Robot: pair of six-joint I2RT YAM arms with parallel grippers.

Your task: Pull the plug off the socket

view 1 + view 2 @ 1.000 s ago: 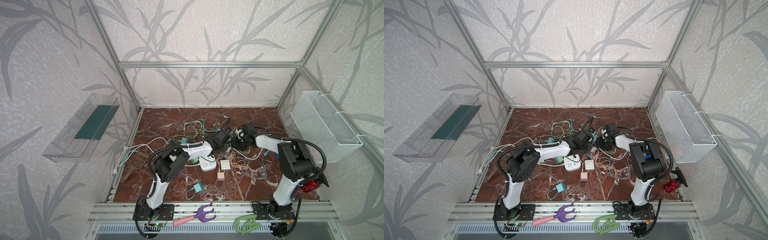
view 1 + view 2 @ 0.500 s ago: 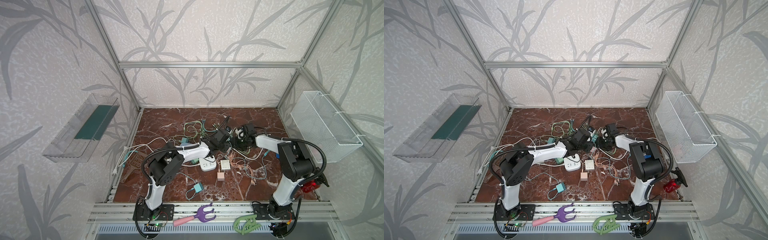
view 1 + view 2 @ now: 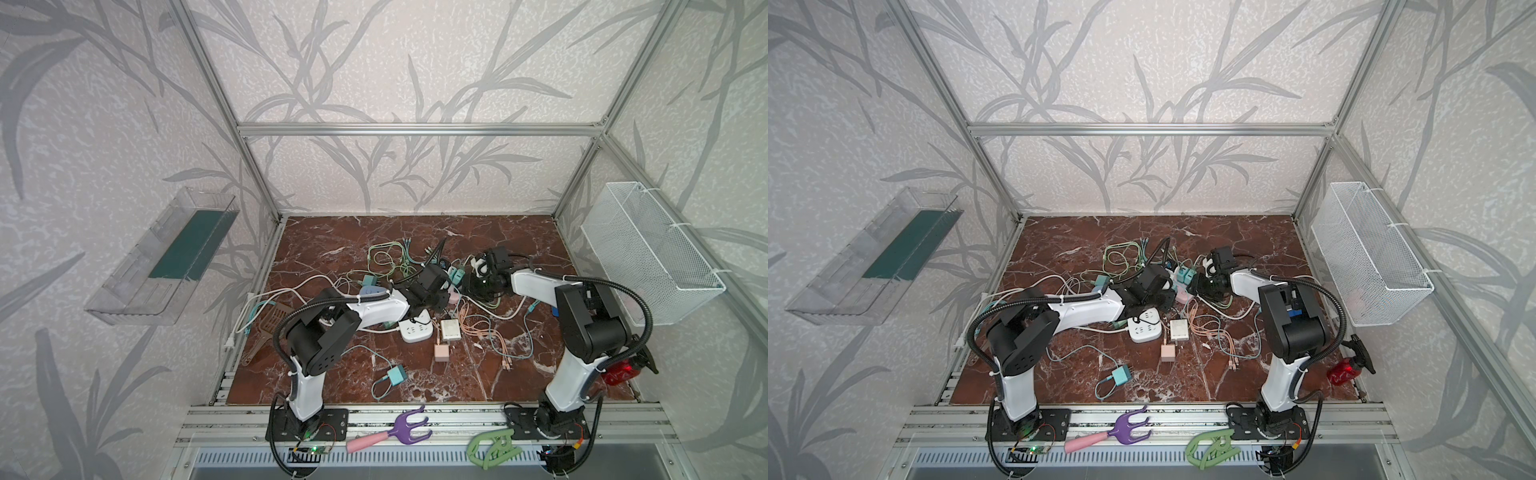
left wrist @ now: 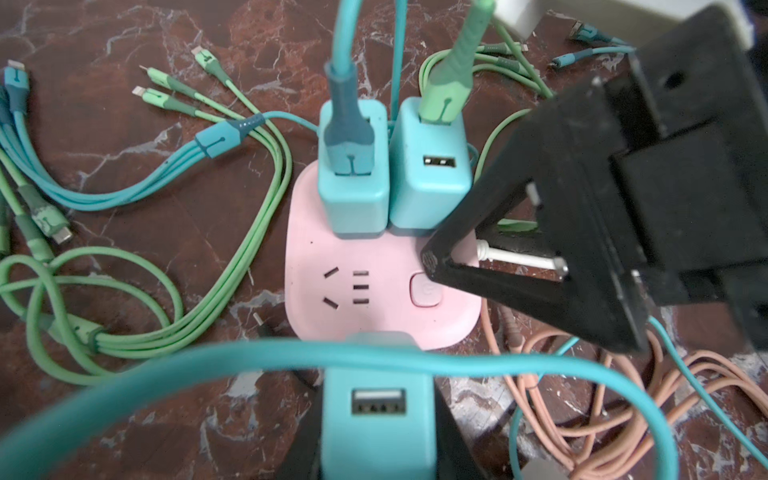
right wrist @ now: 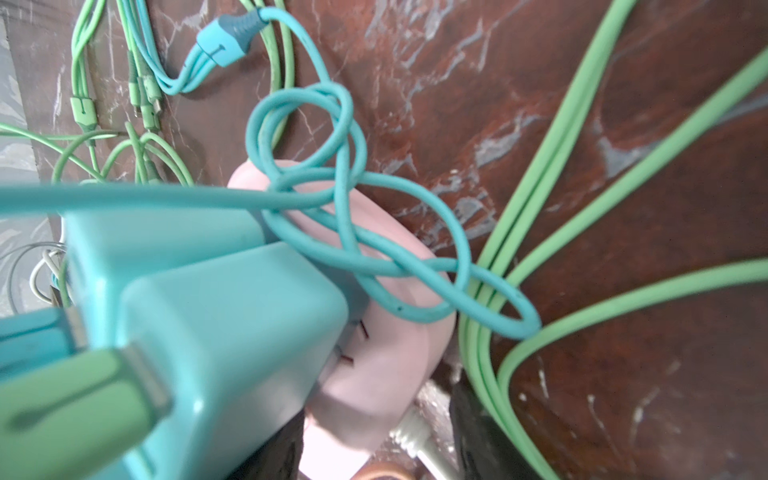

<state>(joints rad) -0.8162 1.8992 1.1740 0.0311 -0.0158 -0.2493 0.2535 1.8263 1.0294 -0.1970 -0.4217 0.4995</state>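
left gripper (image 4: 376,453), clamped on teal plug (image 4: 374,399), has drawn back slightly, plug now clear of pink socket (image 4: 374,299), slots empty, so pull looks done; right gripper (image 5: 382,449) straddles socket, grip unclear.

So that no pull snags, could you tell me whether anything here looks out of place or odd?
Yes: a teal cable loops in a knot over the pink socket strip, its end lying across the green cables, so it may snag. The left hand grips a teal charger by the strip's edge.
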